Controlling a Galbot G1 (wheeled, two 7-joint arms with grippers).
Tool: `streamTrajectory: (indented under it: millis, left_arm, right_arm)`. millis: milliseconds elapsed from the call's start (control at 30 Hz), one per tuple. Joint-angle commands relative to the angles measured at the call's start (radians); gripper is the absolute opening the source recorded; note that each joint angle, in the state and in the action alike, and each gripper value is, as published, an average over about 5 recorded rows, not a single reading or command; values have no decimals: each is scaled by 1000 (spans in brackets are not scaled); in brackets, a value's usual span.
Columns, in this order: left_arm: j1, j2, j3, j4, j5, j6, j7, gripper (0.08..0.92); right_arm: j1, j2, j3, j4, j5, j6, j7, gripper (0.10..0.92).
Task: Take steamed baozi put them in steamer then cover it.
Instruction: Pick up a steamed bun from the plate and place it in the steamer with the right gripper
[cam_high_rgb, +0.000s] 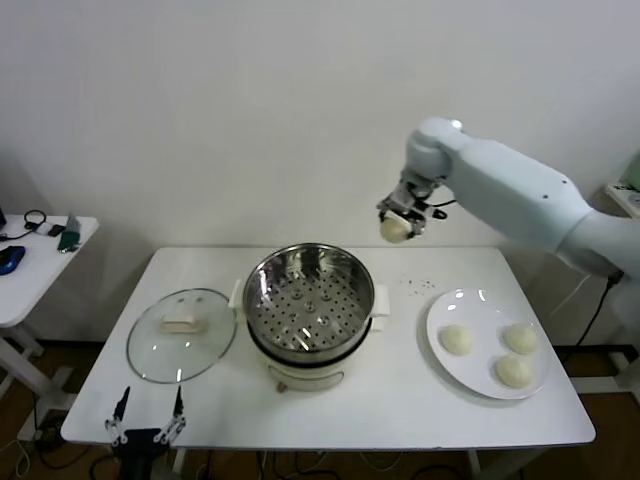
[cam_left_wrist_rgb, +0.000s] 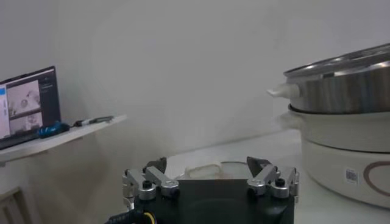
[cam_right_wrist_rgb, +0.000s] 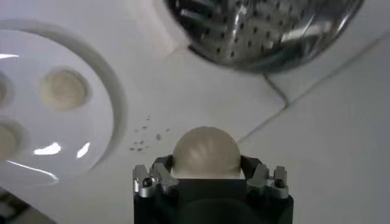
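Note:
My right gripper (cam_high_rgb: 398, 226) is shut on a cream-white baozi (cam_high_rgb: 395, 228) and holds it high above the table, behind and to the right of the steamer (cam_high_rgb: 308, 300). The baozi also shows between the jaws in the right wrist view (cam_right_wrist_rgb: 205, 152). The steel steamer with its perforated tray stands open on a white base at the table's middle. Three more baozi (cam_high_rgb: 457, 339) lie on a white plate (cam_high_rgb: 440, 362) at the right. The glass cover (cam_high_rgb: 181, 334) with a cream handle lies flat to the left of the steamer. My left gripper (cam_high_rgb: 148, 415) is open at the front left edge.
A small side table (cam_high_rgb: 30, 265) with a mouse and small items stands at the far left. Small dark specks (cam_high_rgb: 418, 284) dot the table between steamer and plate. The wall is close behind the table.

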Motion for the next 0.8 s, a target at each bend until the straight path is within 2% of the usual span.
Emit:
streamTrajectory:
  millis: [33, 367, 567, 800]
  left_arm:
    - [9, 3, 1, 0, -1, -1, -1, 823]
    - [25, 11, -2, 1, -12, -5, 1, 823]
    - [38, 19, -5, -6, -39, -14, 15, 823]
    - [45, 21, -9, -4, -43, -16, 15, 823]
  right_arm:
    - [39, 150, -74, 152, -43, 84, 10, 729]
    - [-79, 232, -79, 99, -215, 139, 29, 732]
    - [-154, 262, -48, 16, -345, 173, 46, 736]
    - [-203, 274, -34, -49, -391, 183, 53, 738]
